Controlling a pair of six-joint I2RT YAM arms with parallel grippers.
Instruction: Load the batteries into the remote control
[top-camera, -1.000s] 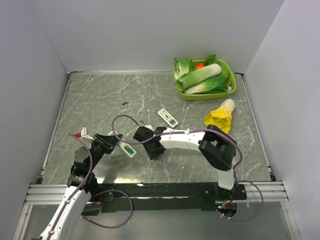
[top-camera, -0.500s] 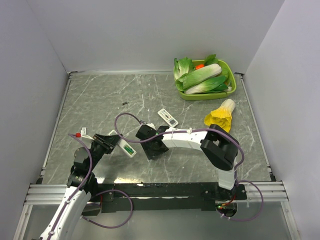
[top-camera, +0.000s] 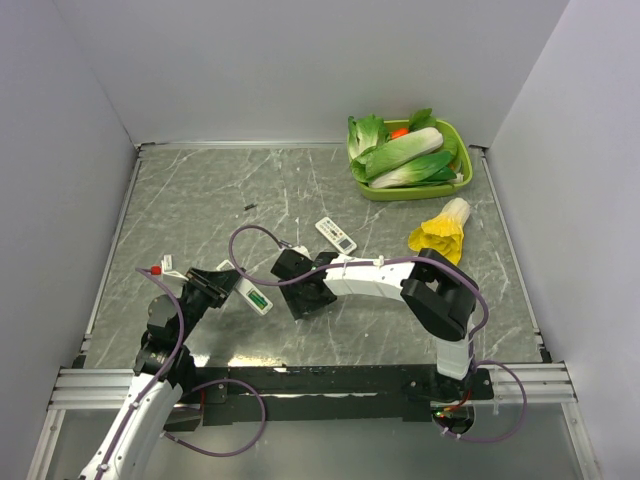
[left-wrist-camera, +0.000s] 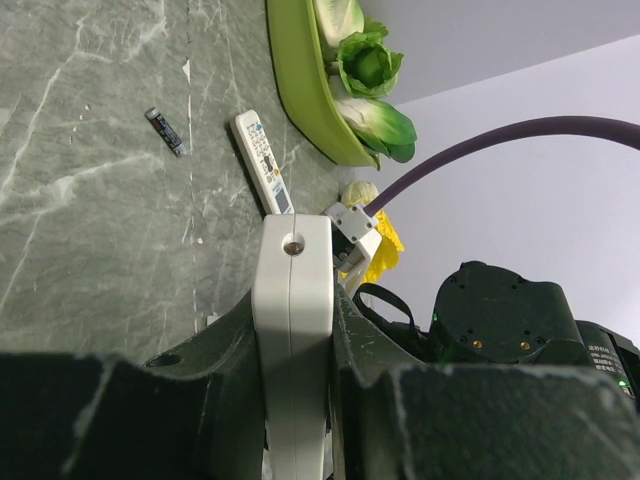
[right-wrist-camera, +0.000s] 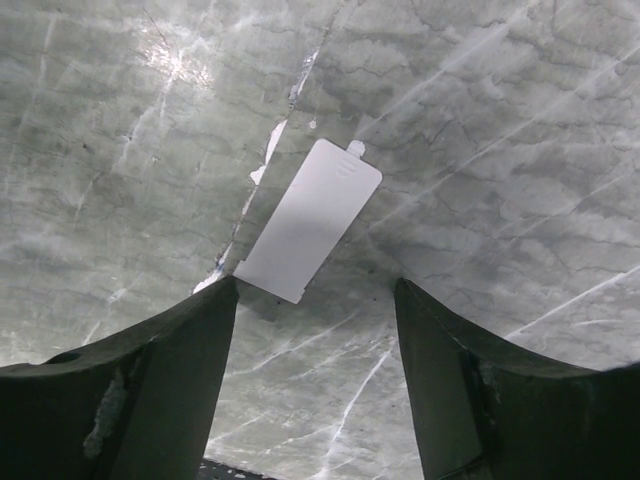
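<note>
The left gripper (left-wrist-camera: 292, 335) is clamped on the remote control (left-wrist-camera: 292, 270), whose open back shows the green of the batteries (top-camera: 257, 298). Just right of the remote control, the right gripper (right-wrist-camera: 315, 300) hangs with its fingers apart over a white battery cover (right-wrist-camera: 308, 220) lying flat on the table (right-wrist-camera: 500, 150). Beyond the remote control lies a second remote (top-camera: 336, 235), and farther beyond it a green tray (top-camera: 410, 193) of vegetables.

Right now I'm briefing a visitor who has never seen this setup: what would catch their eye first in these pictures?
The green tray heaped with leafy greens at the far right corner, with a yellow-leaved vegetable loose in front of it. Nearer the arms, the left fingers clamp the slim white remote control, while the right fingers stand open over a white battery cover lying flat.
</note>
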